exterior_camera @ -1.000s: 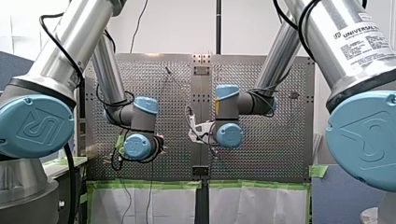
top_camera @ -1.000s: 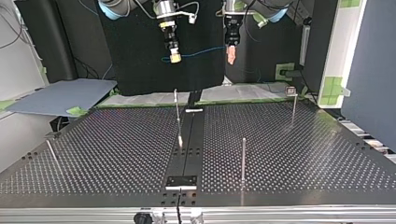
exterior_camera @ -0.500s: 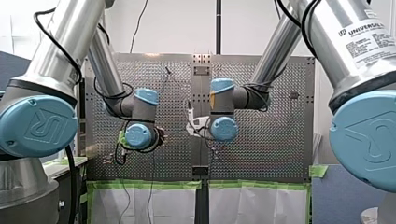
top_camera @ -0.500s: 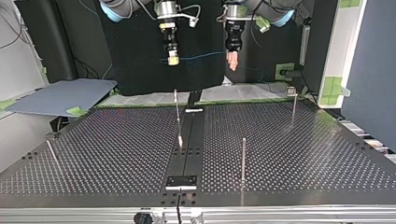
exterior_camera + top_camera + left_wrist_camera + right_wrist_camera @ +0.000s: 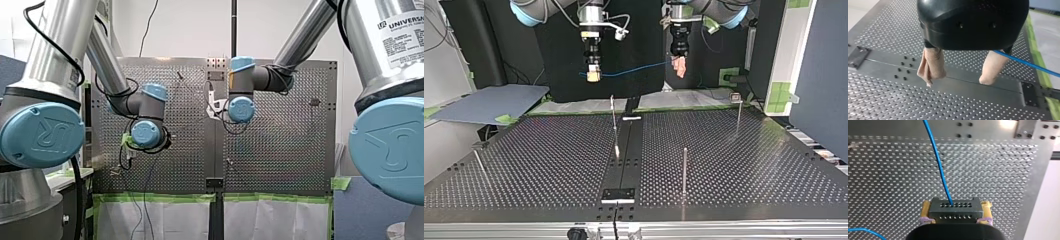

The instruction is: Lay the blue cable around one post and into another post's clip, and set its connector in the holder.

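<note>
The blue cable point(image 5: 634, 70) stretches across the upper middle of the top view, well above the perforated table point(image 5: 749, 165). Its black connector point(image 5: 955, 210) is clamped between my right gripper's point(image 5: 956, 206) yellow pads. My left gripper point(image 5: 958, 79) gapes wide, the cable crossing in front of one beige finger.

Both arms reach forward with wrists bent, my left arm point(image 5: 107, 65) from one side and my right arm point(image 5: 300, 35) from the other, and their pincers hang high and well apart. The left pincer point(image 5: 957, 80) holds its beige-padded fingers point(image 5: 932, 65) spread wide. The right pincer point(image 5: 955, 215) has its yellow pads point(image 5: 926, 210) clamped on a black connector point(image 5: 954, 207).
</note>
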Controlling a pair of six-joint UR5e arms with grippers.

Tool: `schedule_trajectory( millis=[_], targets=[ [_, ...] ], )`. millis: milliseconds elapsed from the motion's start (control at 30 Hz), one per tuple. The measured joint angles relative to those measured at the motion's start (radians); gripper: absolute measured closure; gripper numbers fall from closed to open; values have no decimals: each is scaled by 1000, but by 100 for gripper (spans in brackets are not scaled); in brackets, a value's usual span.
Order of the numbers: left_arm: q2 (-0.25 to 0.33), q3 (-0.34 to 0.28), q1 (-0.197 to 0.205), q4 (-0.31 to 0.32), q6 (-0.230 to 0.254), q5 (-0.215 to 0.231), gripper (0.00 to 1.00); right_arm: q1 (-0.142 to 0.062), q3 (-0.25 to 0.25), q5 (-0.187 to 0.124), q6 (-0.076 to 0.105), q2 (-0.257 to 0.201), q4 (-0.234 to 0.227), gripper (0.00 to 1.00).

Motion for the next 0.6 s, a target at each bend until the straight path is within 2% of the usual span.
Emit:
schedule_trajectory(
  millis=[233, 467, 600],
  targets=[
    [71, 45, 5, -71, -34, 6, 0, -9, -61, -27, -4, -15, 73, 100],
    [146, 107, 7, -146, -76, 52, 0, -15, -83, -37, -12, -55, 129, 100],
    [188, 147, 13, -188, -85, 43, 0, -18, -89, -40, -20, -83, 149, 100]
  ],
)
